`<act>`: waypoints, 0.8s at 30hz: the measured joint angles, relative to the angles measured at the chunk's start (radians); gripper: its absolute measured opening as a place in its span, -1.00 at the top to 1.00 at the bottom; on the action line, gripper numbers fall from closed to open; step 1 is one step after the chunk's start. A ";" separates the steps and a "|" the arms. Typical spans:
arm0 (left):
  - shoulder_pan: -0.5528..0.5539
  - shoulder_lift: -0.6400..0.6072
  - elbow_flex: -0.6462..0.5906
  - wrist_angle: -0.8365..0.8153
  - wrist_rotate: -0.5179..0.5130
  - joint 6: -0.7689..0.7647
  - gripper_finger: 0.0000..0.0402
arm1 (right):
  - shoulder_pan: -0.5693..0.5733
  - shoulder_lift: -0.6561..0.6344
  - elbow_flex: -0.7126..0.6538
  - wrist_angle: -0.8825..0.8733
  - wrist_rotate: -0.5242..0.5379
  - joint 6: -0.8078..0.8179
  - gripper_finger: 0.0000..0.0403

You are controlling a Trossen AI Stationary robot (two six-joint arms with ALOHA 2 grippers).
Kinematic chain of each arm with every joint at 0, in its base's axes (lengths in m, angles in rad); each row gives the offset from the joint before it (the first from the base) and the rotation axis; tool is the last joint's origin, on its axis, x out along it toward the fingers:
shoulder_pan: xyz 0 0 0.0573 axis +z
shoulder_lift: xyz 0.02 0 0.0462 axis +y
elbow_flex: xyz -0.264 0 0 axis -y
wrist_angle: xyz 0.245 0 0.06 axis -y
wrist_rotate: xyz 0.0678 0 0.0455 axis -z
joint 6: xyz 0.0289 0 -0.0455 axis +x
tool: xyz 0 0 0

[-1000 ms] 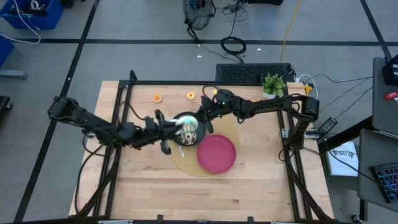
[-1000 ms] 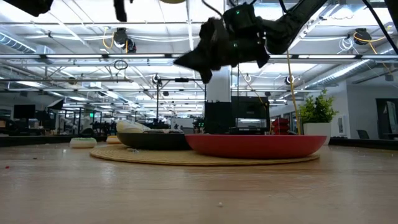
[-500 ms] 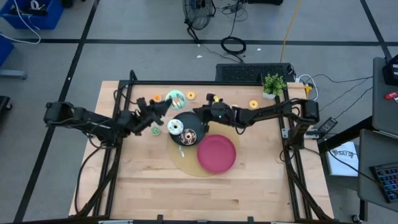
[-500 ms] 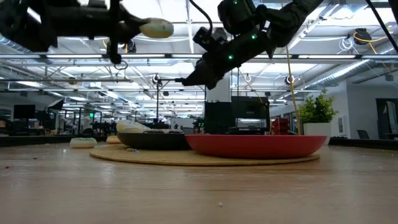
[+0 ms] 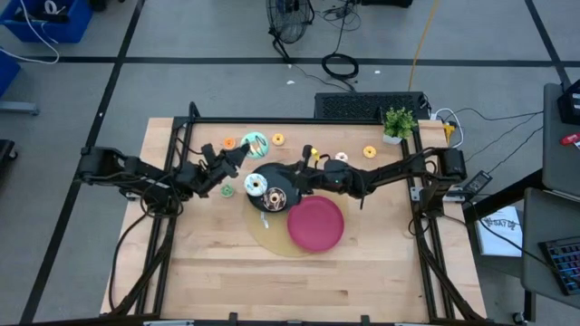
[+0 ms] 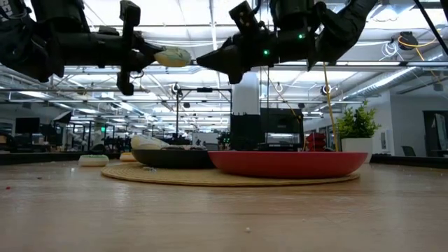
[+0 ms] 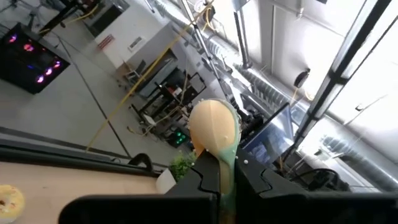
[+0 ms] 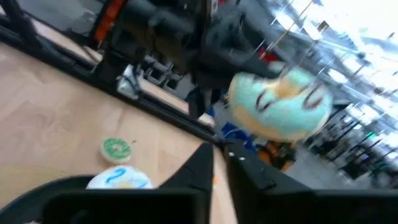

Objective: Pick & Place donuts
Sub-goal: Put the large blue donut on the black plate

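Left gripper (image 5: 243, 151) pinches a teal donut (image 5: 255, 143) by its edge, lifted above the table's (image 5: 362, 263) far edge, right gripper (image 5: 294, 175) nearly closed and empty over the black plate (image 5: 288, 192); thin grip could slip.

Two dark, matte, six-joint arms of blocky segments, with black cables looped at the shoulder ends. Left arm (image 5: 136, 177) and right arm (image 5: 390, 167) alike in finish. Small green indicator lights just behind the right gripper (image 6: 210, 61). Flat, black, angular fingers (image 7: 199, 180).
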 joint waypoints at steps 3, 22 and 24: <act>0.000 0.003 0.000 0.011 0.009 0.000 0.93 | -0.012 0.000 0.000 0.003 -0.036 0.015 0.51; 0.000 0.003 0.033 0.012 0.053 0.012 0.93 | -0.060 0.131 0.171 0.071 -0.028 0.009 -0.63; 0.000 0.003 0.034 0.012 0.054 0.021 0.94 | -0.060 0.133 0.175 0.076 -0.008 0.006 -0.64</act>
